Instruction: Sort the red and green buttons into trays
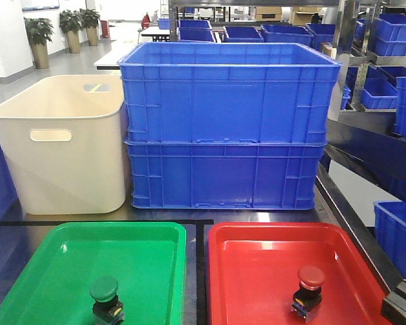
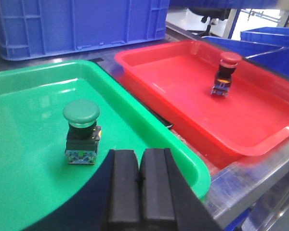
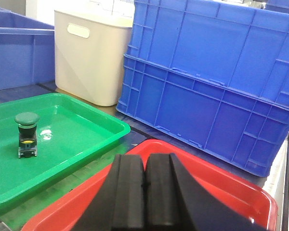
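Red button (image 2: 225, 72) visible front, left wrist; both grippers (image 2: 139, 180) (image 3: 145, 185) clenched, empty

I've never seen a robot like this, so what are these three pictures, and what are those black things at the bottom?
It is a robot with two arms. One picture looks forward from its front; the other two come from cameras on its wrists. The black things are its pincers: the left pincer and the right pincer, both shut and holding nothing. On the table sit a green tray with a green button standing in it, and a red tray with a red button. Behind them are stacked blue bins and a cream tub.
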You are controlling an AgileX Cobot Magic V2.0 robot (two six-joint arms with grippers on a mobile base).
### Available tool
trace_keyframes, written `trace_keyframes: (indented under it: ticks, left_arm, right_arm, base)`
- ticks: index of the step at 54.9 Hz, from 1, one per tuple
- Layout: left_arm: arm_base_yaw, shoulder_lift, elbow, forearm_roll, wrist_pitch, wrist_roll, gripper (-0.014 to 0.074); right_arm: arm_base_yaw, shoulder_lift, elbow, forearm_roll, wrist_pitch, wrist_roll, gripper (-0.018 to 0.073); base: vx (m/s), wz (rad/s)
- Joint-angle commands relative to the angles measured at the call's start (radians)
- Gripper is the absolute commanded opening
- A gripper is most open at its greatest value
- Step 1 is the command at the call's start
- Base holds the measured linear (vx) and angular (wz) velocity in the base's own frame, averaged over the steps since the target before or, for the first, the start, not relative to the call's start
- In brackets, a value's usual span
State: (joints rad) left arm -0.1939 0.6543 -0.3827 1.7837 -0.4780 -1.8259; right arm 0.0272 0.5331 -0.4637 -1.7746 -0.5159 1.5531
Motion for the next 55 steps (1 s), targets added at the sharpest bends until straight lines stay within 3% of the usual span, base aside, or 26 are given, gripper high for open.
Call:
trace_keyframes:
  ticks: [1, 22, 27, 30, 34, 37, 40, 41, 44, 47, 49, 51, 55]
  left_arm:
    - [-0.004, -0.004, -0.028, 0.002, 0.010, -0.012, -0.0004]
    - [-0.004, -0.003, -0.028, -0.002, 0.010, -0.016, -0.0004]
    - [-0.004, -0.003, -0.028, -0.117, 0.006, -0.022, -0.0004]
    - [-0.004, -0.003, -0.021, -0.213, 0.002, 0.027, -0.0004]
    - [-0.004, -0.003, -0.007, -0.407, -0.002, 0.267, -0.0004]
    - [-0.004, -0.003, 0.011, -0.699, 0.000, 0.563, -0.0004]
    - [-0.004, -0.003, 0.032, -0.940, 0.000, 0.848, -0.0004]
    - [-0.004, -0.003, 0.043, -1.079, 0.002, 0.944, -0.0004]
    - [-0.004, -0.003, 0.063, -1.357, 0.018, 1.184, -0.0004]
    - [-0.004, -0.003, 0.083, -1.534, 0.044, 1.339, -0.0004]
    - [-0.004, -0.008, 0.098, -1.622, 0.071, 1.402, -0.0004]
    - [-0.004, -0.020, 0.111, -1.681, 0.107, 1.464, -0.0004]
    - [-0.004, -0.101, 0.156, -1.726, 0.177, 1.549, -0.0004]
  right_arm:
    - [-0.007, 0.002, -0.027, -0.010, 0.018, 0.002, -0.0012]
    - [-0.007, 0.002, -0.027, -0.010, 0.018, 0.002, -0.0012]
    - [-0.007, 0.002, -0.027, -0.010, 0.018, 0.002, -0.0012]
    - [-0.007, 0.002, -0.027, -0.010, 0.018, 0.002, -0.0012]
    - [-0.007, 0.002, -0.027, -0.010, 0.017, 0.002, -0.0012]
    - [-0.007, 0.002, -0.027, -0.010, 0.017, 0.002, -0.0012]
    - [-0.007, 0.002, -0.027, -0.010, 0.017, 0.002, -0.0012]
    - [-0.007, 0.002, -0.027, -0.010, 0.017, 0.002, -0.0012]
    - [-0.007, 0.002, -0.027, -0.010, 0.017, 0.002, -0.0012]
    - [-0.007, 0.002, -0.027, -0.010, 0.017, 0.002, -0.0012]
    - [-0.007, 0.002, -0.027, -0.010, 0.017, 0.002, -0.0012]
    - [-0.007, 0.002, -0.027, -0.010, 0.017, 0.002, -0.0012]
    - [-0.007, 0.002, -0.027, -0.010, 0.017, 0.002, -0.0012]
  base:
    - [0.00, 0.00]
    - [0.00, 0.00]
    - [0.00, 0.00]
    - [0.00, 0.00]
    - [0.00, 0.00]
    - [0.00, 0.00]
    - [0.00, 0.00]
    - [0.00, 0.00]
    - [0.00, 0.00]
    - [0.00, 0.00]
    - [0.00, 0.00]
    - [0.00, 0.00]
    - [0.00, 0.00]
